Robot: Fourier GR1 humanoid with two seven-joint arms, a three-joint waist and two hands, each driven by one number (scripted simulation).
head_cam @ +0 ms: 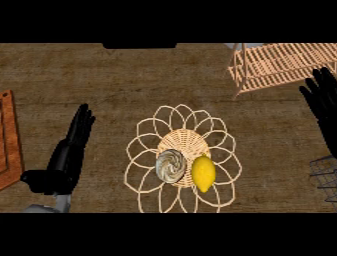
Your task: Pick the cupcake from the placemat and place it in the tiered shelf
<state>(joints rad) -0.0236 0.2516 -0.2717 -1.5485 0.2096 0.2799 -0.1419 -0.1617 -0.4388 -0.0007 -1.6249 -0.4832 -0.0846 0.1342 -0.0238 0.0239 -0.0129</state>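
Head view — step: pre-grasp, nothing picked.
Cupcake (171, 165) sits on placemat (181, 159), just clear of lemon (203, 173) at its right.
Tiered shelf (289, 64) at upper right, well apart.
Right hand (335, 120) — fingers straight, apart, holding nothing, raised beside shelf.
Left hand (71, 145) — open, resting left of placemat.
Next, by judgement: reach to cupcake, close round it clear of lemon.
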